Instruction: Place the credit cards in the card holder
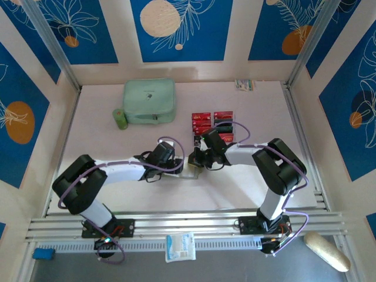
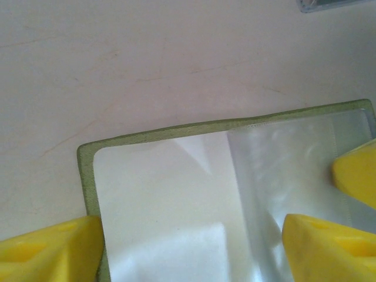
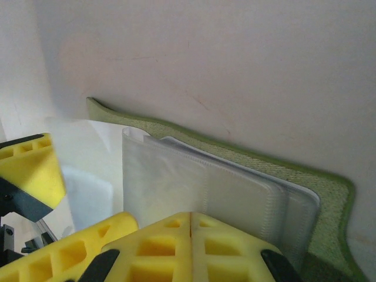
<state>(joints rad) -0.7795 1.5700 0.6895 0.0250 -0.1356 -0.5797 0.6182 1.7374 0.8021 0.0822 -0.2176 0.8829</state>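
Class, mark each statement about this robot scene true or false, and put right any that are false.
1. The card holder lies open with its pale inside facing up. True.
2. The right arm's fingers stand wide apart. False: they are pressed together at the near edge of the clear pockets.
3. The credit cards are inside the card holder. False: the red and black cards lie in rows beyond it, and the pockets in view look empty.
4. A mint-green zip case lies at the far left, with a green cylinder beside it. True.
5. The left arm's fingers sit apart, one on each side of the open card holder's panel. True.
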